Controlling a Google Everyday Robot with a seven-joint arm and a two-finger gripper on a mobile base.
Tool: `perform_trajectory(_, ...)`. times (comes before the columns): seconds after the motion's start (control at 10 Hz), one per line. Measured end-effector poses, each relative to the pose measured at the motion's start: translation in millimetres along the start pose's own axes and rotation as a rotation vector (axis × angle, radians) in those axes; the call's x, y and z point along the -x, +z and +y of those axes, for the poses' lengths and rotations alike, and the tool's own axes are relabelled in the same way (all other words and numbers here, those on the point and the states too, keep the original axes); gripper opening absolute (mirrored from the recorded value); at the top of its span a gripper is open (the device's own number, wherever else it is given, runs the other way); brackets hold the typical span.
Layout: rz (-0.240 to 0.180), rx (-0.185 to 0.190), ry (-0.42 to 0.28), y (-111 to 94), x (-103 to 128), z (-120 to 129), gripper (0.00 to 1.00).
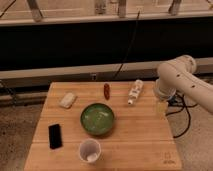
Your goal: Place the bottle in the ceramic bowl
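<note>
The small clear bottle [134, 92] with a whitish label lies on its side on the wooden table [135, 140], at the back right. The glossy green ceramic bowl [97, 119] sits at the table's middle, left and nearer than the bottle. My white arm comes in from the right, and the gripper [160, 106] hangs above the table's right edge, to the right of the bottle and apart from it. It holds nothing that I can see.
A thin red-brown sausage-shaped item [106, 90] lies behind the bowl. A pale block [68, 100] lies at the back left, a black phone [55, 136] at the front left, a white cup [90, 150] in front of the bowl. Cables hang right of the table.
</note>
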Motion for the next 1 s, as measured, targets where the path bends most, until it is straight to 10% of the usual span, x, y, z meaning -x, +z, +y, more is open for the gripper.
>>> perform_trajectory(1.0, -0.046, -0.043, -0.12, 35.4, 8.7, -49.5, 0.8)
